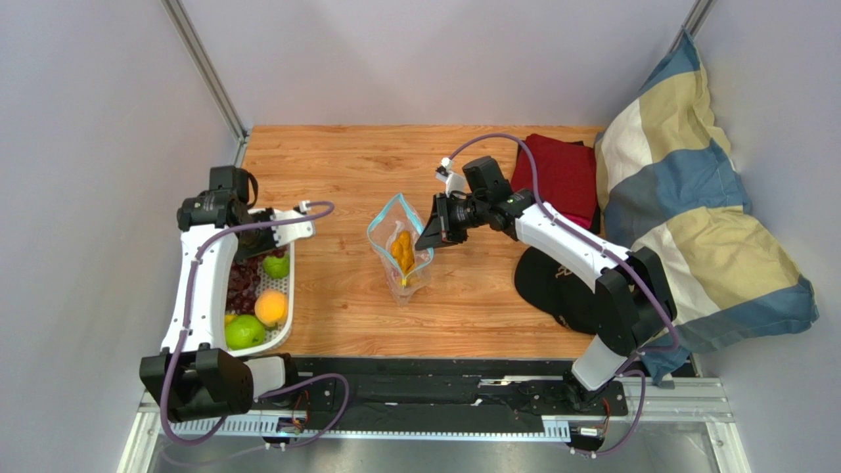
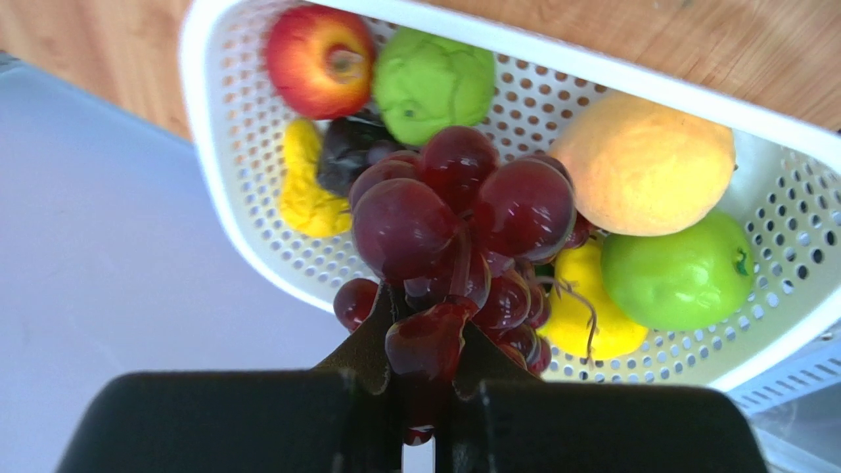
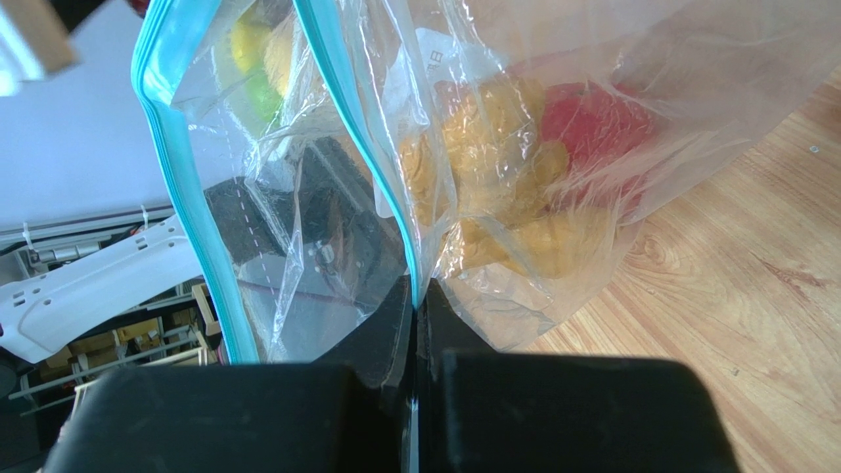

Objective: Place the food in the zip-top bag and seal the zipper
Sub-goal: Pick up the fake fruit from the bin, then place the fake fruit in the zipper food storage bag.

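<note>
My left gripper (image 2: 426, 340) is shut on a bunch of dark purple grapes (image 2: 459, 222) and holds it just above the white basket (image 2: 247, 246). In the basket lie a red apple (image 2: 319, 59), a green apple (image 2: 434, 84), an orange peach (image 2: 642, 163), a lime-green fruit (image 2: 679, 271) and yellow pieces (image 2: 306, 197). My right gripper (image 3: 415, 296) is shut on one side of the mouth of the zip-top bag (image 1: 400, 246), at its blue zipper (image 3: 367, 148). The bag stands open on the table. An orange lumpy cluster (image 3: 494, 168) and something red lie inside it.
A black cap (image 1: 558, 286) lies right of the bag under my right arm. A dark red cloth (image 1: 563, 177) and a large striped pillow (image 1: 691, 227) fill the right side. The basket (image 1: 271, 296) sits at the table's left edge by the wall.
</note>
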Tool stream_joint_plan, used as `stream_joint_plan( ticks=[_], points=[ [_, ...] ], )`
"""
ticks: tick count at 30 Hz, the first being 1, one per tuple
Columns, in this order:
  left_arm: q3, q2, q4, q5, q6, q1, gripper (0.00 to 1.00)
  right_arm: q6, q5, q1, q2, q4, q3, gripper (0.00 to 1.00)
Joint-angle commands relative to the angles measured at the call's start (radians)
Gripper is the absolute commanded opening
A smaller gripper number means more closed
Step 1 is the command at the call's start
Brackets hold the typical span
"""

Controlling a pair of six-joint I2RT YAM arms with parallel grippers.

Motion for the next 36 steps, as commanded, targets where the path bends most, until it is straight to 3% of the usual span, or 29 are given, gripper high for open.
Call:
stream_joint_plan(
  ticks=[1,6,8,12,16,20,25,29,36],
  points=[
    [0.219,-0.006,-0.093,0.139,-0.111,0.002,0.0,-0.017,-0.008,-0.004,-0.029,0.017,0.0,0.0],
    [0.494,0.029,-0.167,0.386,-0.3,-0.016,0.0,-0.011,-0.01,-0.003,-0.021,0.02,0.003,0.0],
    [0.553,0.033,-0.169,0.48,-0.374,-0.071,0.0,-0.001,-0.011,-0.003,-0.017,0.028,0.006,0.0],
    [0.618,0.008,-0.011,0.578,-0.616,-0.223,0.0,0.014,-0.017,-0.003,-0.008,0.043,0.015,0.0],
    [0.578,-0.011,0.189,0.632,-0.912,-0.383,0.0,0.022,-0.016,-0.001,-0.006,0.045,0.028,0.0],
    [0.514,-0.002,0.386,0.594,-1.06,-0.516,0.0,0.028,-0.019,-0.003,-0.017,0.046,0.034,0.0],
    [0.442,0.069,0.514,0.579,-1.229,-0.616,0.0,0.037,-0.022,-0.001,-0.034,0.046,0.034,0.0],
    [0.336,0.099,0.566,0.523,-1.255,-0.703,0.0,0.046,-0.023,-0.003,-0.034,0.049,0.043,0.0],
    [0.175,0.084,0.562,0.417,-1.258,-0.722,0.0,0.063,-0.04,-0.011,-0.043,0.048,0.046,0.0]
  ],
)
